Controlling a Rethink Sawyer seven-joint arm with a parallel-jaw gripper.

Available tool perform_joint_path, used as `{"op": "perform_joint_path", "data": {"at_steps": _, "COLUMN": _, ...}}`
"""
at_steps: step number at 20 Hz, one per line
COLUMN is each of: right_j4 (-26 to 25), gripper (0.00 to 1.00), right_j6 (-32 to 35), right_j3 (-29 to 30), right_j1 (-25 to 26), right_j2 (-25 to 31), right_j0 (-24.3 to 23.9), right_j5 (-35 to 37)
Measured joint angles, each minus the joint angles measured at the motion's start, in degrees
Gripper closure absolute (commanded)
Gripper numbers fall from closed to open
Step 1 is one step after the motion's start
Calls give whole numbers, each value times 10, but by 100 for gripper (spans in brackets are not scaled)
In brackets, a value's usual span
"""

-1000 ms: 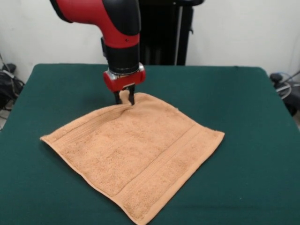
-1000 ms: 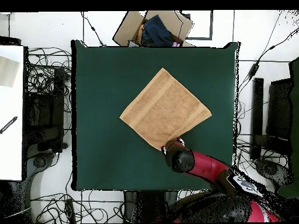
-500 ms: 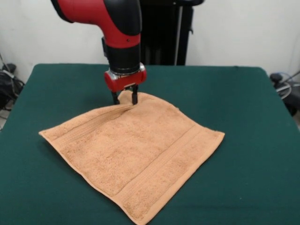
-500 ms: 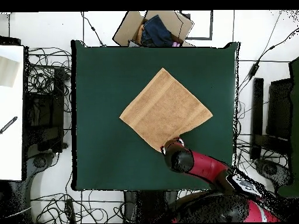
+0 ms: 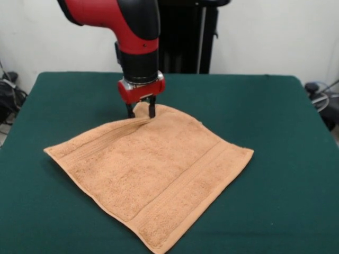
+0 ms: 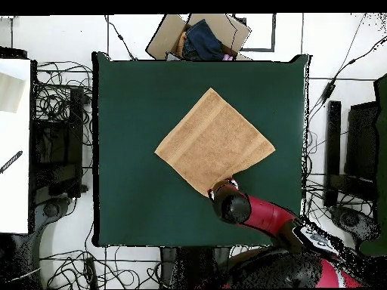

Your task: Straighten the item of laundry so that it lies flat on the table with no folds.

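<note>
Cardboard box beyond table edge

- In the front view we see the towel lying on the table, turned so its corners point left, right, near and far.
- The gripper stands at the far corner, one finger on each side of a raised bit of that corner.
- In the overhead view a box sits beyond the table's top edge.
</note>
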Motion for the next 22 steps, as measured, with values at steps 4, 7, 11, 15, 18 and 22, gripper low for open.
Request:
{"op": "perform_joint_path", "data": {"at_steps": 4, "right_j4": 0, "gripper": 0, "right_j6": 0, "right_j3": 0, "right_j1": 0, "right_j2": 0, "right_j0": 0, "right_j5": 0}}
{"op": "perform_joint_path", "data": {"at_steps": 7, "right_j4": 0, "gripper": 0, "right_j6": 0, "right_j3": 0, "right_j1": 0, "right_j2": 0, "right_j0": 0, "right_j5": 0}}
{"op": "perform_joint_path", "data": {"at_steps": 11, "right_j4": 0, "gripper": 0, "right_j6": 0, "right_j3": 3, "right_j1": -1, "right_j2": 0, "right_j0": -4, "right_j5": 0}}
{"op": "perform_joint_path", "data": {"at_steps": 15, "right_j4": -6, "gripper": 0, "right_j6": 0, "right_j3": 9, "right_j1": -2, "right_j2": 3, "right_j0": -15, "right_j5": -1}}
{"op": "perform_joint_path", "data": {"at_steps": 18, "right_j4": -12, "gripper": 0, "right_j6": 0, "right_j3": 11, "right_j1": -2, "right_j2": 5, "right_j0": -22, "right_j5": -1}}
{"op": "perform_joint_path", "data": {"at_steps": 22, "right_j4": -14, "gripper": 0, "right_j6": 0, "right_j3": 12, "right_j1": -3, "right_j2": 6, "right_j0": -27, "right_j5": 0}}
